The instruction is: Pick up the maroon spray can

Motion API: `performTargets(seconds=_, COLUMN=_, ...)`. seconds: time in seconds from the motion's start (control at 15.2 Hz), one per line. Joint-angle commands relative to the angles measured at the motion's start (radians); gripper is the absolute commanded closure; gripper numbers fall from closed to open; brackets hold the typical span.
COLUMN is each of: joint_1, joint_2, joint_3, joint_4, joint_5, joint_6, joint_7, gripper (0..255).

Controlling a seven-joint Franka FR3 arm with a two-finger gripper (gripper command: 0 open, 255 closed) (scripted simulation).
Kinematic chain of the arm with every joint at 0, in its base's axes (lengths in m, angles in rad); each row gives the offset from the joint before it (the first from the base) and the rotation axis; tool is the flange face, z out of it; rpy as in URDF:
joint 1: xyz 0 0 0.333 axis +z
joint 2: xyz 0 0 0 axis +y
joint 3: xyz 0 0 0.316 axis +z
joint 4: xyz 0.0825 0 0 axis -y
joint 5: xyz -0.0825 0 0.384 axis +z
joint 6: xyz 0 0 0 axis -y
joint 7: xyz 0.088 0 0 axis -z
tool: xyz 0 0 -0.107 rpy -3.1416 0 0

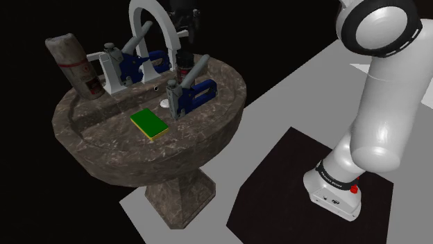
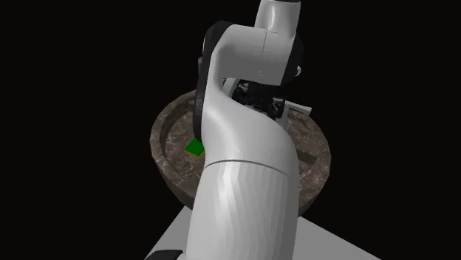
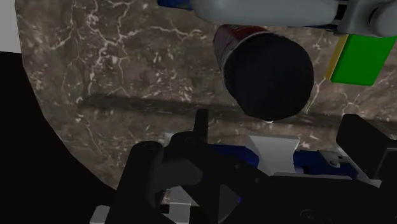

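Hovering over the round pedestal basin of dark brown veined stone (image 1: 83, 135), the black two-finger gripper (image 3: 278, 126) hangs directly above the dark maroon cylindrical spray can (image 1: 185, 68). Its fingers (image 3: 364, 145) stand wide apart and clasp nothing. In the wrist view the can's black domed cap (image 3: 270, 75) lies beyond the gap between them and touches neither.

In the shoulder view the can stands upright at about 1 o'clock on the basin's top. Just beside it, at its 6 o'clock, lies a blue staple gun with a grey handle (image 1: 191, 93). A second blue staple gun (image 1: 139, 66) lies at the basin's 12 o'clock, at the foot of a white arch (image 1: 154, 21). A worn beige spray can with a red band (image 1: 75, 66) leans at 10 o'clock, well apart from the maroon one. A flat green pad with a yellow edge (image 1: 150, 123) lies near the middle of the top.

The white arm (image 1: 378, 90) rises at the basin's 3 o'clock. In the second exterior view it covers much of the basin, with a corner of the green pad showing at its 9 o'clock. A black area surrounds the basin.
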Motion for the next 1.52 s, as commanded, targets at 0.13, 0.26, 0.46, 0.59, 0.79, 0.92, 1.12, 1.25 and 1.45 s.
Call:
performTargets(seconds=0.13, joint_1=0.013, joint_2=0.053, joint_3=0.002, joint_4=0.041, joint_5=-0.009, joint_6=0.001, joint_7=0.002, gripper=0)
performTargets(seconds=0.26, joint_1=0.009, joint_2=0.040, joint_3=0.002, joint_4=-0.006, joint_5=-0.006, joint_6=0.035, joint_7=0.000, gripper=0)
performTargets(seconds=0.46, joint_1=0.004, joint_2=0.022, joint_3=0.001, joint_4=-0.082, joint_5=-0.002, joint_6=0.093, joint_7=-0.004, gripper=0)
performTargets(seconds=0.59, joint_1=0.004, joint_2=0.022, joint_3=0.001, joint_4=-0.082, joint_5=-0.002, joint_6=0.093, joint_7=-0.004, gripper=0)
performTargets(seconds=0.79, joint_1=0.004, joint_2=0.022, joint_3=0.002, joint_4=-0.082, joint_5=-0.002, joint_6=0.093, joint_7=-0.003, gripper=255)
performTargets(seconds=0.92, joint_1=0.004, joint_2=0.022, joint_3=0.002, joint_4=-0.081, joint_5=-0.002, joint_6=0.093, joint_7=-0.003, gripper=255)
performTargets(seconds=1.12, joint_1=0.004, joint_2=0.023, joint_3=0.002, joint_4=-0.080, joint_5=-0.003, joint_6=0.092, joint_7=-0.003, gripper=255)
performTargets(seconds=1.25, joint_1=0.004, joint_2=0.022, joint_3=0.001, joint_4=-0.082, joint_5=-0.002, joint_6=0.093, joint_7=-0.004, gripper=255)
performTargets(seconds=1.45, joint_1=0.008, joint_2=0.036, joint_3=0.002, joint_4=-0.019, joint_5=-0.005, joint_6=0.045, joint_7=-0.001, gripper=255)
